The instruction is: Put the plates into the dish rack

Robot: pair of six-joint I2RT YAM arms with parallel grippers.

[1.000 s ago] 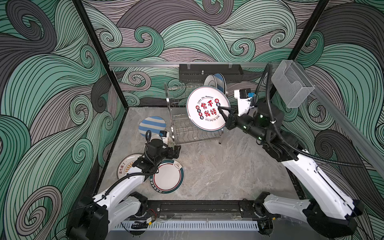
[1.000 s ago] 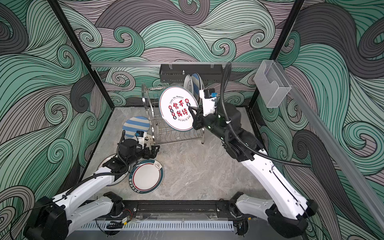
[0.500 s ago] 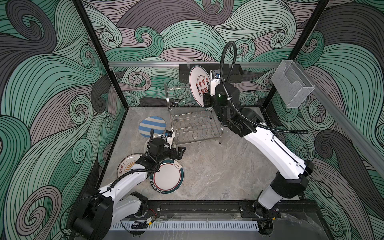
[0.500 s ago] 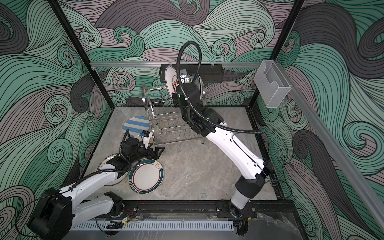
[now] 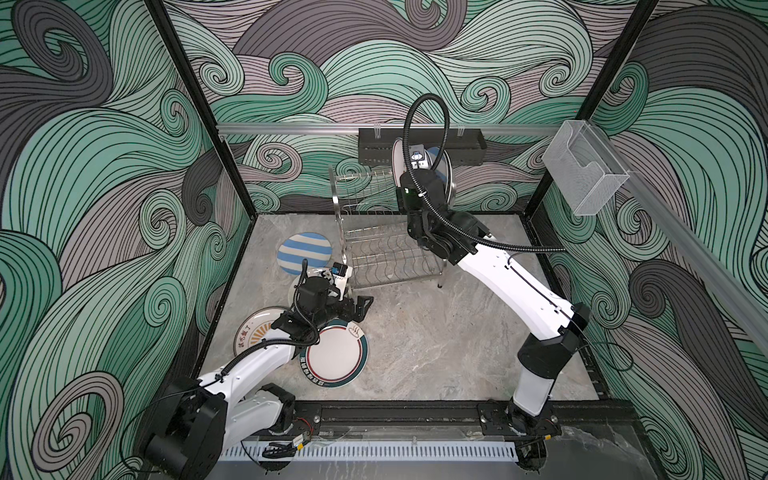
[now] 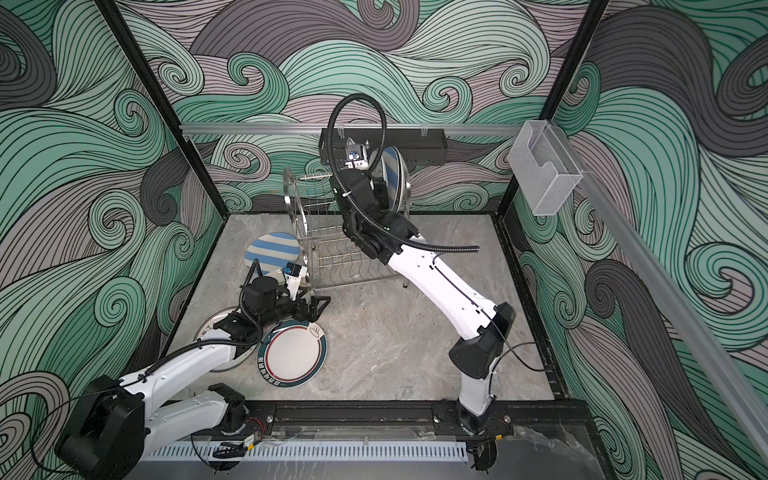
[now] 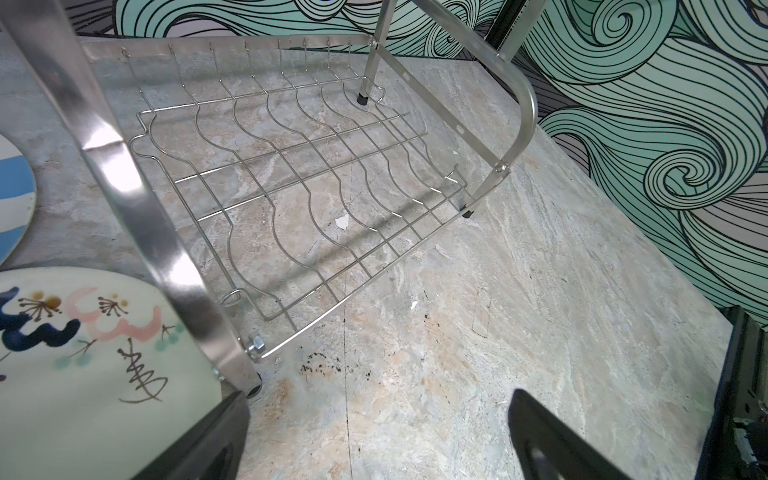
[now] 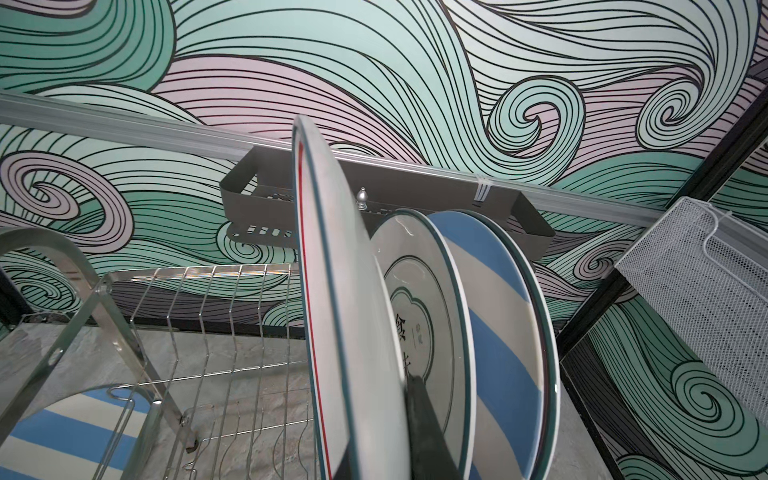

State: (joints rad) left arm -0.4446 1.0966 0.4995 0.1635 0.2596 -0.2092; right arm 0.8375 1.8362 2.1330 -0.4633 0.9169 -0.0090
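Steel two-tier wire dish rack (image 5: 376, 253) at back of grey marble table (image 5: 436, 332). Upper shelf, right end, holds on edge a cream teal-rimmed plate with Chinese character (image 8: 419, 299) and a blue-and-white striped plate (image 8: 498, 311). Just beside them, upright: white plate with teal-and-red rim (image 8: 332, 291), right gripper (image 8: 386, 432) clamped on it. Flat on table: second striped plate (image 5: 304, 253), flower-painted plate (image 7: 83, 353), orange sunburst plate (image 5: 253, 328), teal-rimmed white plate (image 5: 334, 357). Left gripper (image 7: 374, 440) jaws apart, near rack's front leg.

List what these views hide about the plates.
- Held plate: lower edge cropped in the right wrist view, behind the right arm in both top views.
- Sunburst plate: partly under the left arm in both top views.
- Flower-painted plate: cropped, left wrist view.
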